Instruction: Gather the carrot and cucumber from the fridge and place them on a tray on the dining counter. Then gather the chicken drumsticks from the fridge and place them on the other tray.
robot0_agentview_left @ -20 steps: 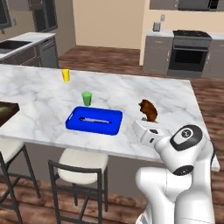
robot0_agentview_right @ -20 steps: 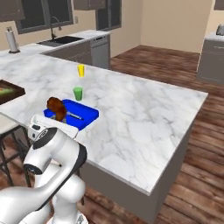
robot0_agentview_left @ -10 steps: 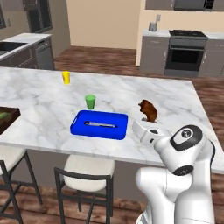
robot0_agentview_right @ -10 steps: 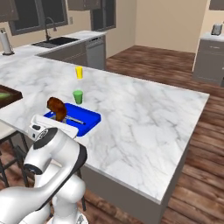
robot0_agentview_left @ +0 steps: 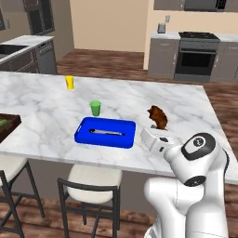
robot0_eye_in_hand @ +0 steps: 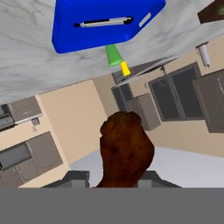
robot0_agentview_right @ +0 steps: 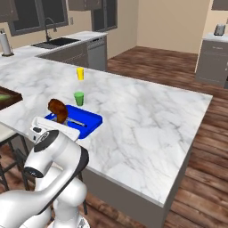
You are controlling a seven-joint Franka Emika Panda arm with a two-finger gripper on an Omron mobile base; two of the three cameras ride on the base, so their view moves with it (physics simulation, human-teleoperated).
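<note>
My gripper (robot0_agentview_left: 157, 127) is shut on a brown chicken drumstick (robot0_agentview_left: 158, 116), which it holds upright above the marble dining counter (robot0_agentview_left: 42, 111), just right of a blue tray (robot0_agentview_left: 105, 132). From the right base the drumstick (robot0_agentview_right: 58, 110) hangs over the blue tray's (robot0_agentview_right: 84, 121) near corner. In the hand view the drumstick (robot0_eye_in_hand: 126, 151) stands between my fingertips, with the blue tray (robot0_eye_in_hand: 105, 22) beyond it. A dark wooden tray (robot0_agentview_left: 8, 128) at the counter's left edge carries a green piece, by its look the cucumber (robot0_agentview_left: 3, 122). The carrot and the fridge are out of view.
A slim silver utensil (robot0_agentview_left: 106, 132) lies in the blue tray. Behind the tray stand a green cup (robot0_agentview_left: 95, 108) and, farther back, a yellow cup (robot0_agentview_left: 69, 82). Stools (robot0_agentview_left: 93, 179) stand under the counter's near edge. An oven range (robot0_agentview_left: 197, 56) is at the far wall.
The whole picture has shifted, so the base has driven; the counter and blue tray sit farther right in the left base view. The drumstick stays in my grip.
</note>
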